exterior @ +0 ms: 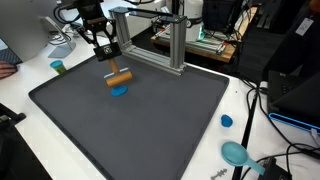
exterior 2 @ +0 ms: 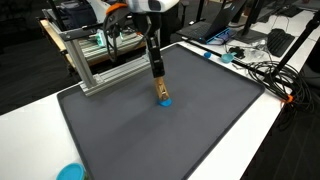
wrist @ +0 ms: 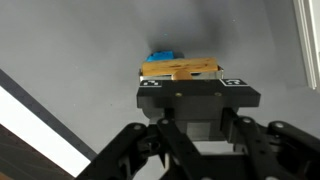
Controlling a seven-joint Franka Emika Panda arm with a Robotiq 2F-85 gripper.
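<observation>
Dark grey mat (exterior: pixel 150 125), claw (exterior: pixel 105 46) clamped on orange roller (exterior: pixel 119 79) just above blue disc (exterior: pixel 119 90)

A robotics lab: an aluminium frame (exterior 2: pixel 100 65) and tangled cables (exterior 2: pixel 262 72) surround the worktable (exterior 2: pixel 230 125).

In the wrist view, the wooden roller (wrist: pixel 180 69) hides most of the blue disc (wrist: pixel 162 54); the gripper (wrist: pixel 192 82) covers the roller's handle.
</observation>
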